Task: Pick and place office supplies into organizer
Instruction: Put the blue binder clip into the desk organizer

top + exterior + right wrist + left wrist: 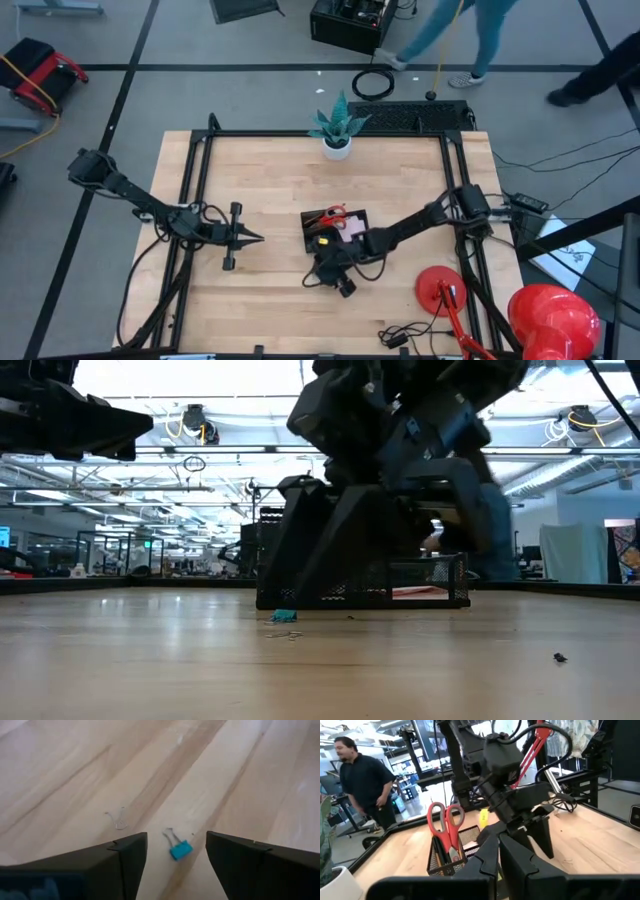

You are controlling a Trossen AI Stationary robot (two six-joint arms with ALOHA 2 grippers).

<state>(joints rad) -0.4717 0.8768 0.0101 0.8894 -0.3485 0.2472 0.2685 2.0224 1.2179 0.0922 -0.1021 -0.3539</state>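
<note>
Right tool (176, 851) nearest in its wrist view: fingers spread, blue binder clip (179, 848) on the bench (75, 780) between the tips, not gripped. A bent wire clip (118, 818) lies just beside it, off to one side.

High view: right tool (335, 277) hangs over the bench just in front of the organizer (336, 226). Low view: blue clip (284, 616) sits on the wood in front of the mesh tray (425, 582), small wire bits (290, 634) near it.

Organizer already holds the scissors (445, 827), handles up, in the left wrist view; a yellow piece (483, 817) shows behind them. Looks like most of the set is in, small clips are what's left.

Left tool (252, 238) closed, empty, parked well left of the tray.

Step in hand, my read: pick the blue clip.
- Clip is low and flat, so tips need to go down nearly to the wood before closing.
- Centre on the blue body, not the wire handles. Handles would pivot and slip.
- Clip lies skewed to the finger line. Rotate the wrist so the pads meet its flat sides.
- Keep the loose wire clip outside the fingers, or it gets dragged along.
- Lift straight up, then a short move back over the tray. Release low so it doesn't bounce off the mesh.

Risk: tips scraping the bench and flicking the clip away.
</note>
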